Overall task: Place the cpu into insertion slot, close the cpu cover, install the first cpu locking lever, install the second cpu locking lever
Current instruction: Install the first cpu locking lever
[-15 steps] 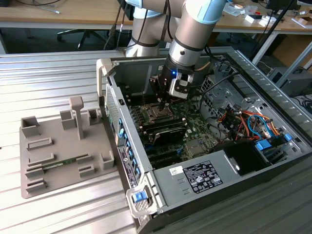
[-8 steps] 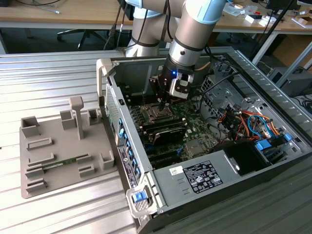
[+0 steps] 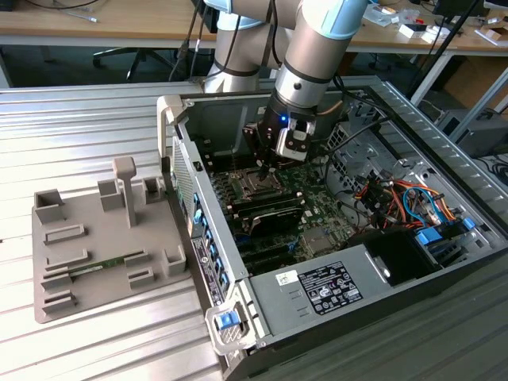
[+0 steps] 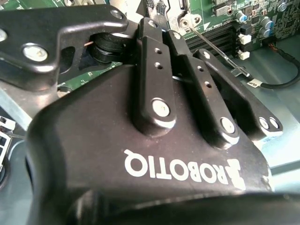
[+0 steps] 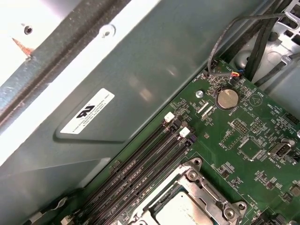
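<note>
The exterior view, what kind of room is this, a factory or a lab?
Probably a robotics lab or workshop. A robot arm reaches into an opened computer case on a ribbed metal table, with wooden desks and cables behind.

Robotics lab or electronics workshop, open computer case [image 3: 333, 238] on a ribbed metal bench [image 3: 79, 119], grey parts fixture [image 3: 87, 238] on the exterior view's left, cluttered wooden desks [image 3: 103, 24] far behind
</note>
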You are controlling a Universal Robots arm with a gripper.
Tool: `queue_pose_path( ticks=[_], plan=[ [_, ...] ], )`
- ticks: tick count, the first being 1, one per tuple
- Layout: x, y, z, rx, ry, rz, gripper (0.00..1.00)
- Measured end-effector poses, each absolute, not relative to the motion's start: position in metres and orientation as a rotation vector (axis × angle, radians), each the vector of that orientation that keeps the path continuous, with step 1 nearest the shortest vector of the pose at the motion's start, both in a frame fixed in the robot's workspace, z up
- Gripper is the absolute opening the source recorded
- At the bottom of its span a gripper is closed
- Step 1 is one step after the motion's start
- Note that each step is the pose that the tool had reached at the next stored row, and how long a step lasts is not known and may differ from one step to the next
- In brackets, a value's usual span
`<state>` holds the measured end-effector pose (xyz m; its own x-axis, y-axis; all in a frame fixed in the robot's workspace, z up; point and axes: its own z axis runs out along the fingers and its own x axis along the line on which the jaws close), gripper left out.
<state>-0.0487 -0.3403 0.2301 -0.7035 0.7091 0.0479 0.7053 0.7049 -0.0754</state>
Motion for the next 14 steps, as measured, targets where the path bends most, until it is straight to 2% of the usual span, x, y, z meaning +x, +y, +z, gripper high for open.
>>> queue_pose_path(
  ticks=[14],
  plan=[
    [-0.0487,-0.3403,0.2301,-1.152,-2.843,0.080,0.10]
  ],
)
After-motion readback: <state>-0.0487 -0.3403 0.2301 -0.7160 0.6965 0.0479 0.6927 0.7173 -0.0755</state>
